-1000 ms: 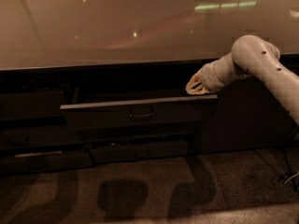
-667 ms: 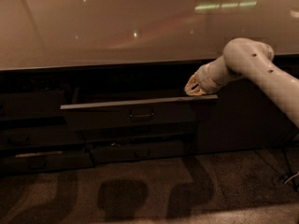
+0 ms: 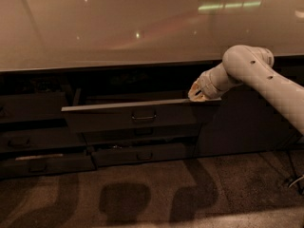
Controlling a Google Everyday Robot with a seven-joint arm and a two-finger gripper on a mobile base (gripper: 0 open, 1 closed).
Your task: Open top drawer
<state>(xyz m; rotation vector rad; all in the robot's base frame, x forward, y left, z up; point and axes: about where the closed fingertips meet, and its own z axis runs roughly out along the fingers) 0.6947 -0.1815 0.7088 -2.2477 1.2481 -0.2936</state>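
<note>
The top drawer (image 3: 109,118) is a wide dark grey front under the glossy pale countertop (image 3: 118,27). It stands pulled partway out, with a pale top edge and a small pull handle (image 3: 144,116) at its centre. The inside of the drawer is dark and hidden. My gripper (image 3: 197,94) is at the end of the white arm (image 3: 256,75), which reaches in from the right. The gripper rests at the right end of the drawer's top edge, right of the handle.
Slimmer dark drawer fronts (image 3: 142,154) sit below the top drawer, and more (image 3: 33,141) to the left. A plain dark cabinet door (image 3: 242,122) is on the right, behind the arm. The speckled floor (image 3: 142,194) has shadows on it, and a cable (image 3: 294,180) lies at the far right.
The arm's elbow has shifted a little to the left and the gripper has stayed in place at the drawer's top edge. The drawer front has not visibly moved.
</note>
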